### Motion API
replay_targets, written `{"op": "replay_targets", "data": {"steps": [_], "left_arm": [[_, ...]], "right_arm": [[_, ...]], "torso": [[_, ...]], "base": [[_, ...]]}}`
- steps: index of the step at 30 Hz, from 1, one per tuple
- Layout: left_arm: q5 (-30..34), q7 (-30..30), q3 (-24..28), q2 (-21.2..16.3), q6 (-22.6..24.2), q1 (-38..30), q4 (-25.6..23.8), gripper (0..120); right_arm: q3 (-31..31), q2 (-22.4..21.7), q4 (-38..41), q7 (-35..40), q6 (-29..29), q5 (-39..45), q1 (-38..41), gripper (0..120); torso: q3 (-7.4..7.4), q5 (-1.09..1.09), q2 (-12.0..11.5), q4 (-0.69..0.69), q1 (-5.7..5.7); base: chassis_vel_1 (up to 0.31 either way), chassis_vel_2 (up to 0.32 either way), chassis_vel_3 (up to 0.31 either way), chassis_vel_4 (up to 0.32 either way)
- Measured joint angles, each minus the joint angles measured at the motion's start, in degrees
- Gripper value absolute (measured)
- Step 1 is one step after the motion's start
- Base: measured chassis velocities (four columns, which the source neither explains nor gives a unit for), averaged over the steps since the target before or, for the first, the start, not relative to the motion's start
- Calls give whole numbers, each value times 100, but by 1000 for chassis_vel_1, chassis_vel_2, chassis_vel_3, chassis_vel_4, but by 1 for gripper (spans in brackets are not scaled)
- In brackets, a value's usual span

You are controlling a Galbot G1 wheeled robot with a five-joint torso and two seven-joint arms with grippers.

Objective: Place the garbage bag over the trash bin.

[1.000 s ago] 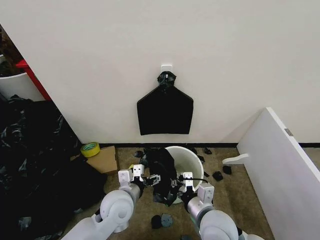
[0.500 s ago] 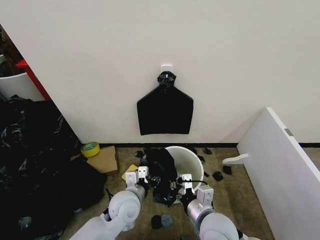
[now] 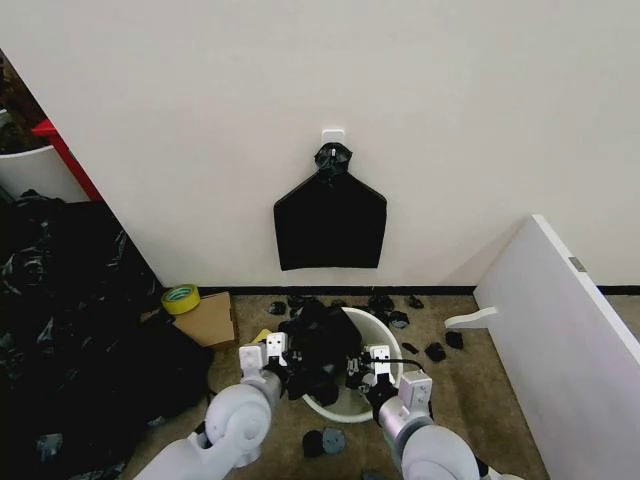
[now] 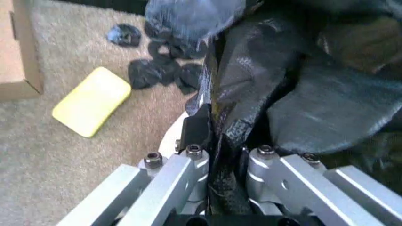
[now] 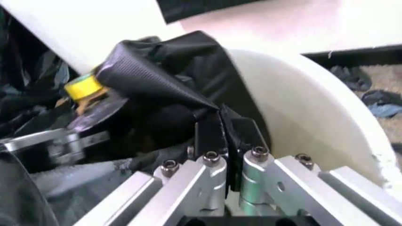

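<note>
The trash bin (image 3: 384,340) stands on the carpet below a flat black bundle (image 3: 330,222) hung on the wall. The garbage bag (image 3: 318,350) is bunched over the bin's rim on the robot's left, partly draped inside. The left gripper (image 3: 283,371) sits at that same side of the bin, fingers (image 4: 196,129) clamped on a fold of the bag. The right gripper (image 3: 362,375) is at the bin's near rim, fingers (image 5: 209,134) pinching the bag's edge.

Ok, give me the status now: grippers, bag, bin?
Left gripper shut on bag. Right gripper shut on bag. Bag bunched over bin mouth, rim partly covered. Black scraps behind bin.
</note>
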State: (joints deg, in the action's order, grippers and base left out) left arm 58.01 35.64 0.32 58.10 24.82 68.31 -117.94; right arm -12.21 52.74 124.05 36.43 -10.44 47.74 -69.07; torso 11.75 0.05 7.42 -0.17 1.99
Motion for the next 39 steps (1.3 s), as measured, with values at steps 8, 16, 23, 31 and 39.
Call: {"op": "replay_targets", "data": {"steps": [8, 16, 23, 31, 39], "left_arm": [[-220, -110, -476, -136, -116, 348, -319, 5], [-551, -241, -731, -202, -320, 507, -476, 5], [-749, -316, -745, -244, -432, 495, -545, 5], [-1111, -509, -737, -315, -587, 434, -455, 5], [-1320, -620, -580, -249, -659, 446, -436, 5]], "right_arm": [[109, -37, -11, 4, 429, -119, -32, 0], [188, -196, 60, -190, 714, -288, -243, 0], [133, -460, 285, -540, 663, -1350, -625, 16], [192, -960, 467, -1285, 1387, -2733, -801, 44], [11, -939, 166, -2260, 1693, -3480, -149, 73]], "torso": [[0, -1, 0, -1, 0], [0, -1, 0, -1, 0], [0, 0, 0, -1, 0], [0, 0, 0, -2, 0], [0, 0, 1, -1, 1]], "base": [[0, 0, 0, 0], [0, 0, 0, 0], [0, 0, 0, 0], [0, 0, 0, 0], [0, 0, 0, 0]]}}
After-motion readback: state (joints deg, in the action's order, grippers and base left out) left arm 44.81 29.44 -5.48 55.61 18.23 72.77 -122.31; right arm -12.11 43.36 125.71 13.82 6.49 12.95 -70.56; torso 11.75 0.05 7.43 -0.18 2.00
